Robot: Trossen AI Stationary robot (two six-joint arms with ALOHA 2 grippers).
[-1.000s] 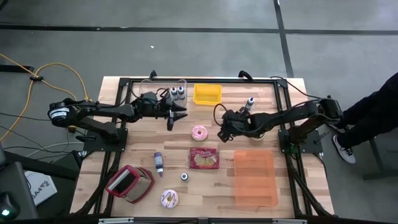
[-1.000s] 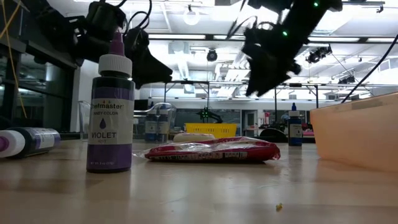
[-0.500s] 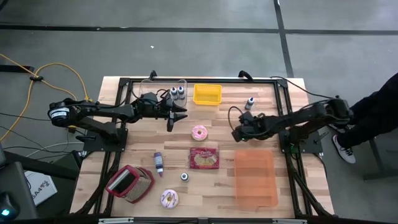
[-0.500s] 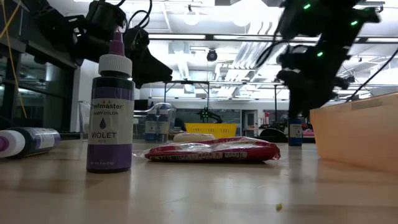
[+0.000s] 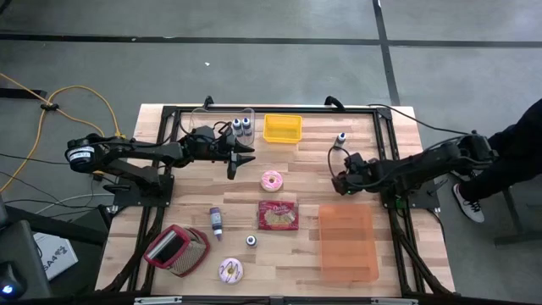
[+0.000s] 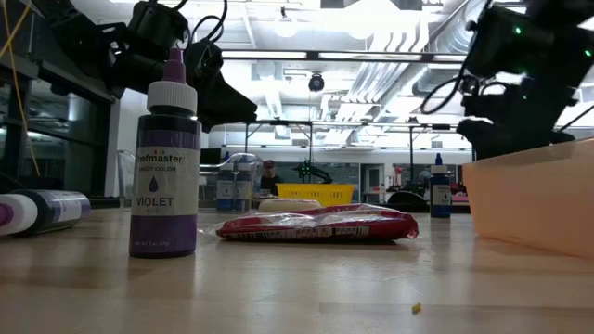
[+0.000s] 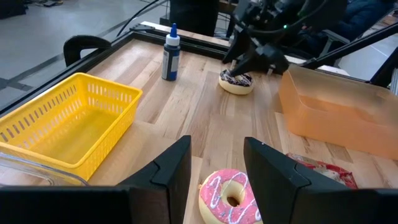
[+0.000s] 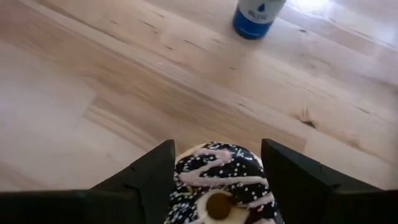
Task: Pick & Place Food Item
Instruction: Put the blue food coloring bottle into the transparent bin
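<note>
chocolate donut | judged light, soft, icing easily smeared | flanked by wide-spread right claw, seemingly not clamped | best gripped across outer rim | left claw part-open, empty

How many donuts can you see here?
3: a pink-iced donut mid-table, a white-iced donut at the near edge, and a chocolate sprinkled donut between the right gripper's fingers.

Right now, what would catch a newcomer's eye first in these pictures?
The right gripper stands open around a chocolate sprinkled donut, beside the orange bin. A pink donut lies mid-table, ahead of the left gripper, and a violet bottle fills the low view.
</note>
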